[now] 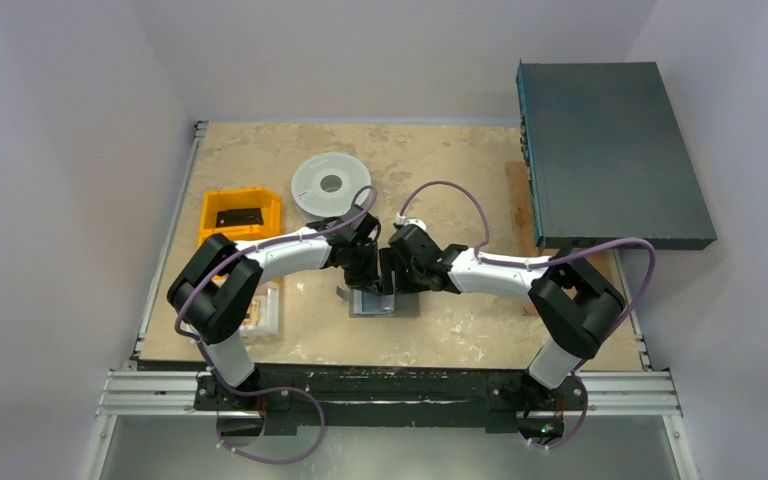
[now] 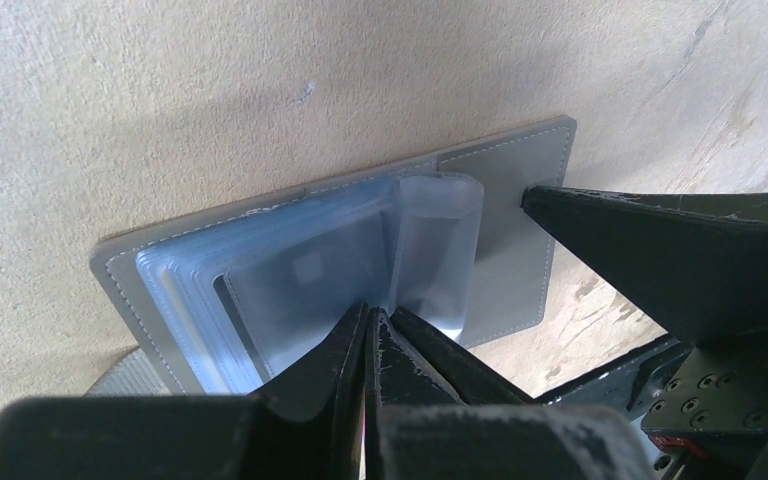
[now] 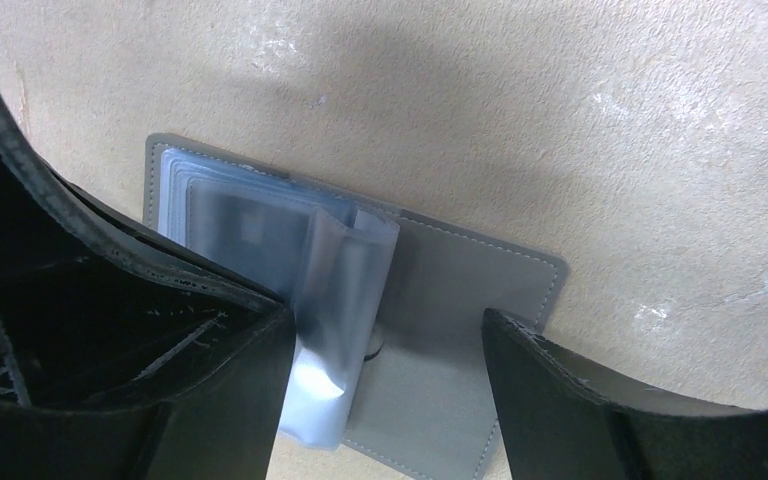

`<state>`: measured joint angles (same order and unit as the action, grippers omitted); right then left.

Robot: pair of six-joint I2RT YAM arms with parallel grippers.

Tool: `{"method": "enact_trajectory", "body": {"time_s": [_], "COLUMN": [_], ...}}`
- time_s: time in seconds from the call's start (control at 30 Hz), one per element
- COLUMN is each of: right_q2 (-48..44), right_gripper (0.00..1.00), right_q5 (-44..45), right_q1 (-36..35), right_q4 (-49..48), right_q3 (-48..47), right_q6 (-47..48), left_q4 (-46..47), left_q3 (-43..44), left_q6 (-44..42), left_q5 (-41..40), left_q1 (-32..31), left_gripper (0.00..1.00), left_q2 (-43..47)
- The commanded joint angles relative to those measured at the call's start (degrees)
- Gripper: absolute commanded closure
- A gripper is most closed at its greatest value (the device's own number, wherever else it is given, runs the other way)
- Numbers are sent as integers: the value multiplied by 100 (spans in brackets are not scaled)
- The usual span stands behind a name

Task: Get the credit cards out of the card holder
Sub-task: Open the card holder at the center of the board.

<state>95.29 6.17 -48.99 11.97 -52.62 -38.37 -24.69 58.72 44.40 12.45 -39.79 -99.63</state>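
Note:
The slate-grey card holder (image 1: 385,303) lies open and flat on the table, between both grippers. Its stack of clear plastic sleeves (image 2: 290,270) sits on the left half, and one sleeve leaf (image 2: 440,250) stands up at the fold. A card with a pale square shows faintly through the top sleeve (image 3: 245,230). My left gripper (image 2: 370,312) is shut, with its tips resting on the sleeve stack by the fold. My right gripper (image 3: 385,322) is open over the bare right panel (image 3: 450,330), and one finger (image 2: 560,210) touches that panel.
A pale grey round spool (image 1: 330,185) lies behind the holder. A yellow bin (image 1: 240,215) holding a black item stands at the left. A clear box (image 1: 265,310) sits by the left arm. A dark grey box (image 1: 610,150) overhangs a wooden board (image 1: 520,200) at the right.

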Motion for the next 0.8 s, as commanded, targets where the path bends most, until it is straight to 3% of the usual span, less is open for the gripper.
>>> {"method": "enact_trajectory", "body": {"time_s": [0.0,0.37,0.57,0.77], "right_q2": [226,888,958,948], "right_gripper": [32,48,74,88], "right_q5": [-170,81,97,43], "right_q1": [-5,-14,3,4], "right_q4": [-159,85,157,130], "right_q3": [127,-151,-41,91], "right_q6": [-2,-55,-212,-265], "left_q4": [43,-136,-479,-605], "left_q3": [95,227,55,-367], "left_q6": [27,-93,-210,-291], "left_q5": [-67,-13,-320,-445], "left_q1": [-29,-24,133,342], "left_gripper": [100,99,95,92], "left_q2": [-97,309,848,1230]}}
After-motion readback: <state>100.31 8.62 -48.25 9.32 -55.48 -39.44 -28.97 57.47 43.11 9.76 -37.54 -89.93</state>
